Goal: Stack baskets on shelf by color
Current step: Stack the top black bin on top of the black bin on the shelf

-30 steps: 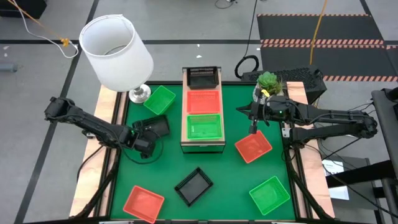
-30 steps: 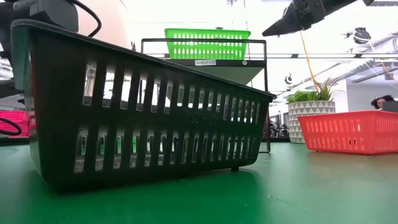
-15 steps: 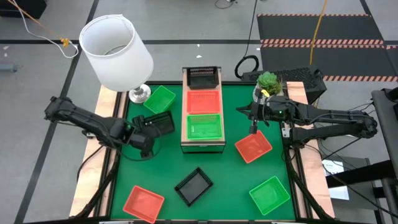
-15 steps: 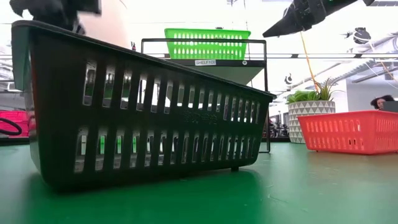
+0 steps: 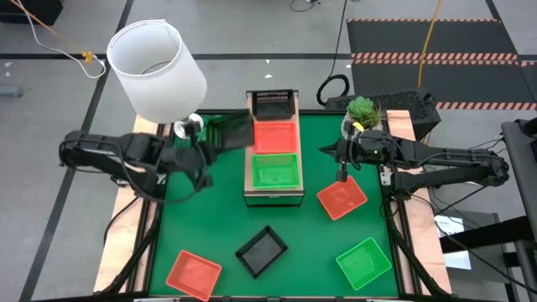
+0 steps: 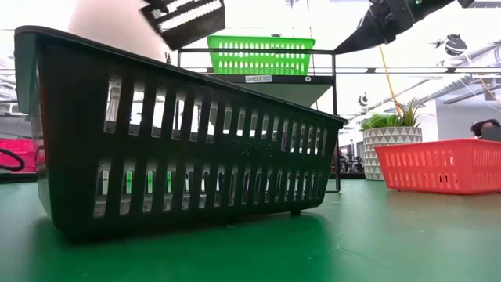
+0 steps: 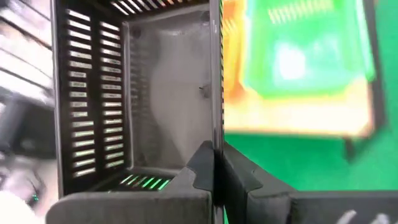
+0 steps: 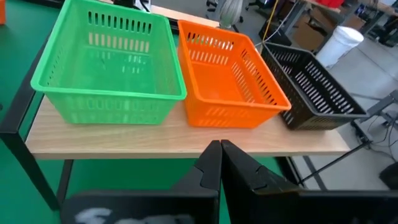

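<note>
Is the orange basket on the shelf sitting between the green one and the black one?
Yes, on the shelf the orange basket sits in the middle, green basket one side, black basket the other.

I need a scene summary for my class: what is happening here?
The left gripper is shut on a black perforated plastic basket, lifted beside the light-wood shelf. That shelf already holds a black, an orange-red and a green basket. The right gripper waits above another orange-red basket.
</note>
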`<state>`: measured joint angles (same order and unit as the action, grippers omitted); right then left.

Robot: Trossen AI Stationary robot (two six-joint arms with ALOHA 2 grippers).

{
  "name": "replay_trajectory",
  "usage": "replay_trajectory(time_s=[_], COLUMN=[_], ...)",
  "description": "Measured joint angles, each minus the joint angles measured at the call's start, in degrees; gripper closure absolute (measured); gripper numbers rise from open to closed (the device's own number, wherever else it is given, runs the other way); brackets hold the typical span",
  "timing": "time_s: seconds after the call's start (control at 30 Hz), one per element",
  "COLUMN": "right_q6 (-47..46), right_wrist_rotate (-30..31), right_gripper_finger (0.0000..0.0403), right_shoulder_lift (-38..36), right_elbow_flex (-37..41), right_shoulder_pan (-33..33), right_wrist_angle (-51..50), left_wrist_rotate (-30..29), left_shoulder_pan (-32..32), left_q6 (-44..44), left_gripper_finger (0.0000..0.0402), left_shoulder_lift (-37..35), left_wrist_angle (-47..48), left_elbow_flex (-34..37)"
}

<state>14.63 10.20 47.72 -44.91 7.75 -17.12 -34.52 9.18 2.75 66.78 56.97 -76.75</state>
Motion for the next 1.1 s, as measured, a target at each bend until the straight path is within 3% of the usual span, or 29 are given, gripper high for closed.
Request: replay_trajectory(time_s=[0.23,0.57,0.8,1.1], right_q6=[4.4,10.3,13.2,13.2], right_wrist_rotate=[0.1,0.2,0.2,0.4], right_gripper_finger=[0.0403,0.0403,0.0403,0.0403], right_shoulder_lift=[0.0,0.0,-0.2,-0.3], right_elbow_flex=[0.0,0.0,0.0,0.0], right_shoulder_pan=[0.0,0.0,0.0,0.0], right_wrist_angle=[3.0,6.2,6.5,4.9], left_wrist_rotate=[3.2,12.7,20.7,23.0], left_shoulder_pan=[-10.7,-23.0,-28.5,-32.4], left_q6=[12.9,22.5,28.9,29.9], left_gripper_finger=[0.0393,0.0388,0.0394,0.0395], left_shoulder_lift=[1.7,14.6,23.1,31.6], left_wrist_angle=[-7.8,-7.6,-13.7,-13.7], left_elbow_flex=[-4.7,-16.1,-21.0,-24.0])
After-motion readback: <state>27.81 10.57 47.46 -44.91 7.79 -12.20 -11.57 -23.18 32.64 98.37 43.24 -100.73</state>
